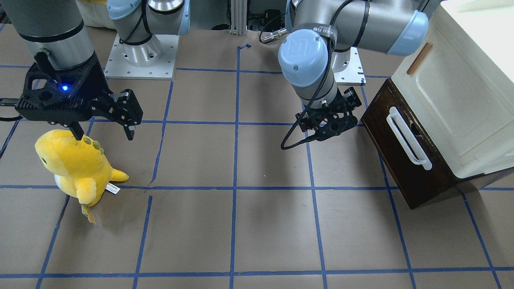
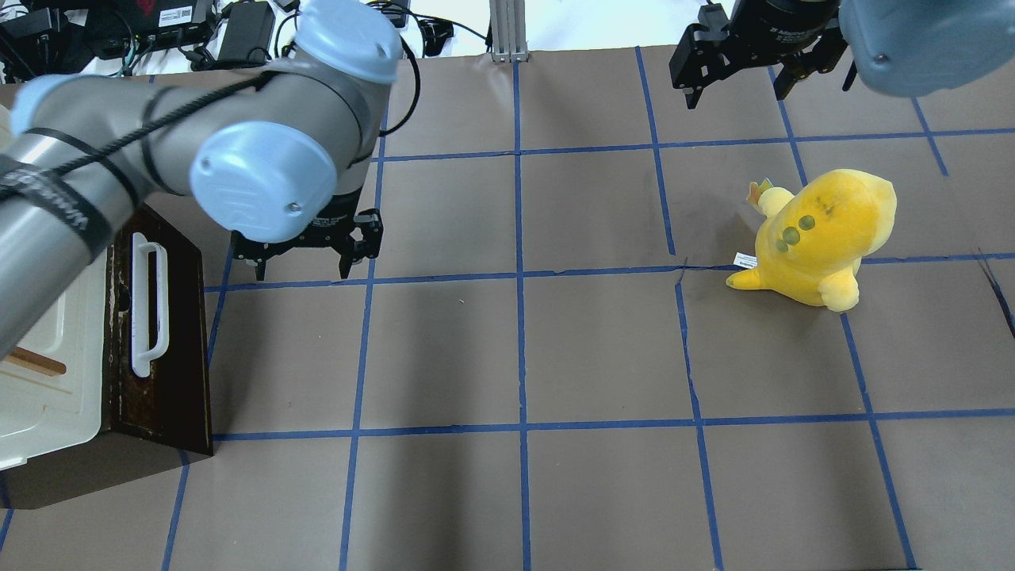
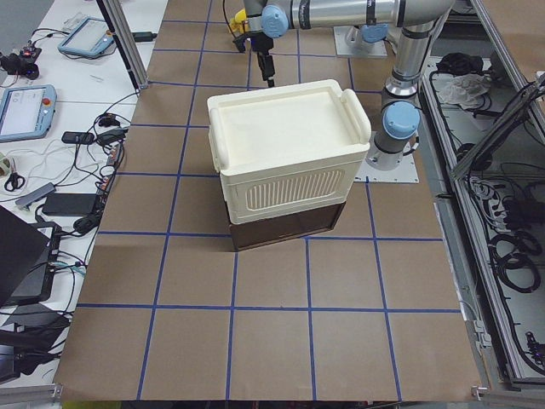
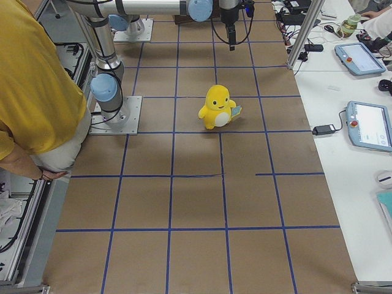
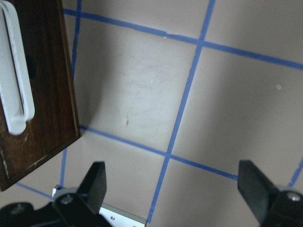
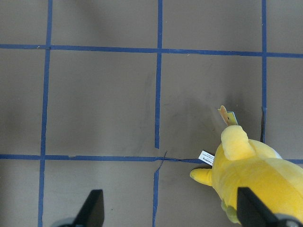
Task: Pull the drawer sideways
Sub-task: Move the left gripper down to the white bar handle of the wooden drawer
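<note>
The drawer (image 1: pixel 395 160) has a dark brown wooden front and a long white bar handle (image 1: pixel 406 137). It sits under a cream-white cabinet (image 1: pixel 461 100) and looks pushed in. It also shows in the overhead view (image 2: pixel 178 349) and in the left wrist view (image 5: pixel 47 94). My left gripper (image 1: pixel 331 124) is open and empty. It hangs above the table beside the drawer front's far end, apart from the handle (image 2: pixel 148 309). It also shows in the overhead view (image 2: pixel 303 270) and in the left wrist view (image 5: pixel 173 189). My right gripper (image 1: pixel 103 134) is open and empty, far from the drawer.
A yellow plush toy (image 1: pixel 76 164) stands on the brown, blue-taped table (image 1: pixel 241 224) just under my right gripper (image 6: pixel 170 210). A person in a yellow shirt (image 4: pixel 30 92) stands by the robot's base in the exterior right view.
</note>
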Motion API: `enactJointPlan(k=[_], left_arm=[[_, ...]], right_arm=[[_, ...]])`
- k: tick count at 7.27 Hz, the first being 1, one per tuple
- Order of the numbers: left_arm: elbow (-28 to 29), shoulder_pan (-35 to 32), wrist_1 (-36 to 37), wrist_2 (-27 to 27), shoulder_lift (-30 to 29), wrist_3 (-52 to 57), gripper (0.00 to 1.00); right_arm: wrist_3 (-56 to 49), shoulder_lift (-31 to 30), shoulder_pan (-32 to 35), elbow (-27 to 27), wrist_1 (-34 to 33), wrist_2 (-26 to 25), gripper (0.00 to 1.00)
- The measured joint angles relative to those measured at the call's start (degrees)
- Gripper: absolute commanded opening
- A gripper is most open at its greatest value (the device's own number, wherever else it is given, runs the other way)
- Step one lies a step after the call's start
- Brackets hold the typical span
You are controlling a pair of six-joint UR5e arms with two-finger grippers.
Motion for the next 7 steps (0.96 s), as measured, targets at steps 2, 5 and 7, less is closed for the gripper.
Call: enactJointPlan(k=[2, 5, 7], left_arm=[[-2.0, -0.4, -0.6, 10.6, -5.4, 0.2, 1.0], [-6.2, -0.5, -3.6, 27.7, -9.6, 1.2, 1.0], [-7.6, -0.4, -4.9, 35.2, -11.4, -0.4, 1.0]], right_arm=[[0.0, 0.0, 0.0, 0.0, 0.0, 0.0, 1.0], [0.0, 0.0, 0.0, 0.0, 0.0, 0.0, 1.0], [0.0, 0.0, 0.0, 0.0, 0.0, 0.0, 1.0]])
